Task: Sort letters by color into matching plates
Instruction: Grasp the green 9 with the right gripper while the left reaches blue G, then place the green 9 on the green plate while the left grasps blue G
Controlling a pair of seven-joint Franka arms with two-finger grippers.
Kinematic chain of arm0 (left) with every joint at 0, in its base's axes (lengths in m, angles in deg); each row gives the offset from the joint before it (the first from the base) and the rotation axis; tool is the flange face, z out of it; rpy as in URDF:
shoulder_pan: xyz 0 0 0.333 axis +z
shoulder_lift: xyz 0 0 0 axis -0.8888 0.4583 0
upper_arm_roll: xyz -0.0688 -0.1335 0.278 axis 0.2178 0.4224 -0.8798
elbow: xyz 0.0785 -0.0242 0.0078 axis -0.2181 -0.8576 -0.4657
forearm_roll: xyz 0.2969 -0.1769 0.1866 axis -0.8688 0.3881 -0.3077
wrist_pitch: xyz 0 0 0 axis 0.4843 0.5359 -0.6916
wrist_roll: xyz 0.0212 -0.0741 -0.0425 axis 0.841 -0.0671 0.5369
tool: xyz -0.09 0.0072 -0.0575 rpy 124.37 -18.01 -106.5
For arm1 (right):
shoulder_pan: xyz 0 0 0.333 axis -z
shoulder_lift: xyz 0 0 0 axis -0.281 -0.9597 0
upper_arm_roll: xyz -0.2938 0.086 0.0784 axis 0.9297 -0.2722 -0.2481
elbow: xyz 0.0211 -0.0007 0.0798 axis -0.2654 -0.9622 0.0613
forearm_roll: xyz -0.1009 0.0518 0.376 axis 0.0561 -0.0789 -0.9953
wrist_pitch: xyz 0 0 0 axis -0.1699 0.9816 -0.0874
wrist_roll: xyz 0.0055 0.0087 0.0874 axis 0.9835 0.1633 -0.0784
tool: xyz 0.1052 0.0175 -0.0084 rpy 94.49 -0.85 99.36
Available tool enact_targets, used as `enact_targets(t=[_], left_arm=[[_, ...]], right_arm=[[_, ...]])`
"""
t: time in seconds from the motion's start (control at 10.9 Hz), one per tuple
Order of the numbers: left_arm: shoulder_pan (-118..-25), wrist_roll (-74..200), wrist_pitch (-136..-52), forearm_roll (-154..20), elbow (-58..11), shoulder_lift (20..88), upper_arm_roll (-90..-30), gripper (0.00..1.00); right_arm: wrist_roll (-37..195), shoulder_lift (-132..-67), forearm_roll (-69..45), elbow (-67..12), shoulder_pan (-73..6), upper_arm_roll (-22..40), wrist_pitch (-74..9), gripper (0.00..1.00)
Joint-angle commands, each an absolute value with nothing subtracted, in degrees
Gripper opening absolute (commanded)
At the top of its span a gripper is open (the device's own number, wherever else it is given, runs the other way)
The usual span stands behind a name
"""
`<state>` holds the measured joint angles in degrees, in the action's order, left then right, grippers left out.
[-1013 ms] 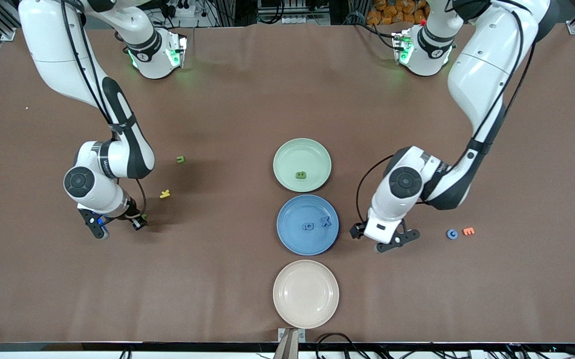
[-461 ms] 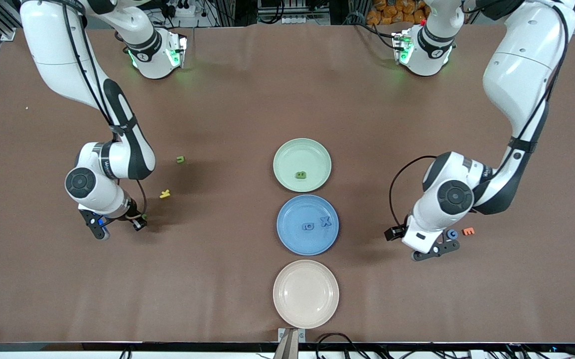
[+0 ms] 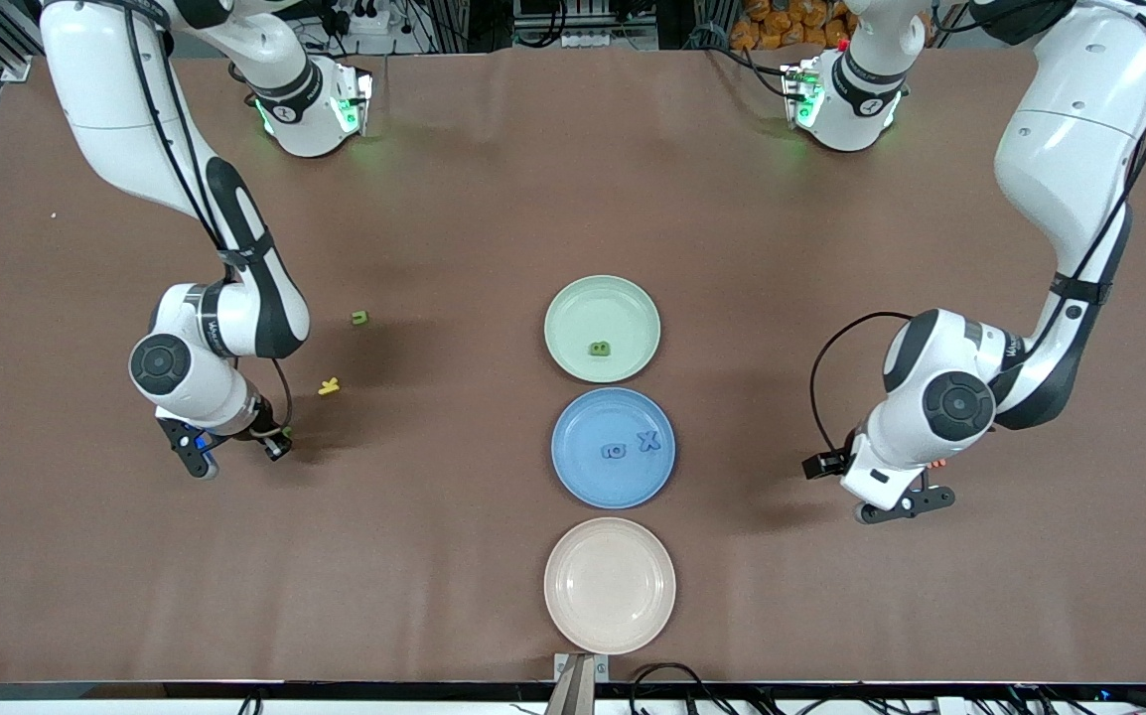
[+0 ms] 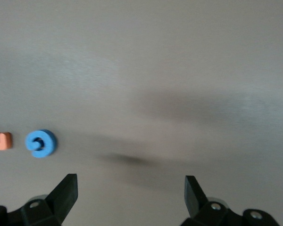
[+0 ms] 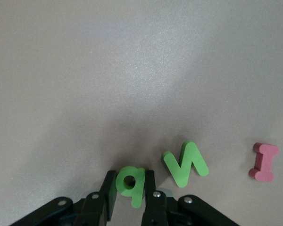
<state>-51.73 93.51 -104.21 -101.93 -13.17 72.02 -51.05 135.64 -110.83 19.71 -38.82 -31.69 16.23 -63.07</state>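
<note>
Right gripper [image 5: 130, 188] is seen clamped on a green letter "q" [image 5: 130, 181], low at the counter [image 3: 434, 218] twd the right arm's end; a green "N" [image 5: 186, 163] lies just beside it, a pink "I" [image 5: 263, 162] near. The mint green plate [image 3: 573, 303] lies twd mid-counter from that grip, so the carry is judged to run that way. Left gripper [image 4: 131, 197] hangs spread wide over bare counter, w/ the blue letter [image 4: 40, 143] & orange "E" [image 4: 0, 140] just off to one side.

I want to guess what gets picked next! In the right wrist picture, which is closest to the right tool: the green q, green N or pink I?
1. Green q, gripped in the right tool.
2. Green N, beside the q.
3. Pink I, outermost.
</note>
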Motion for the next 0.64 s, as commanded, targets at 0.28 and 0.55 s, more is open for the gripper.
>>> enact_targets(t=[0.28,0.55], left_arm=[[-44.2,80.6,-103.7,-101.0,-17.1,71.1,-50.1,1.0],[-43.0,79.0,-103.8,-101.0,-17.5,71.4,-50.2,1.0]], right_arm=[[136.1,-108.3,20.1,-34.3,-32.7,15.8,-53.8,0.0],[136.2,-105.3,20.2,-34.1,-33.7,12.1,-49.5,0.0]])
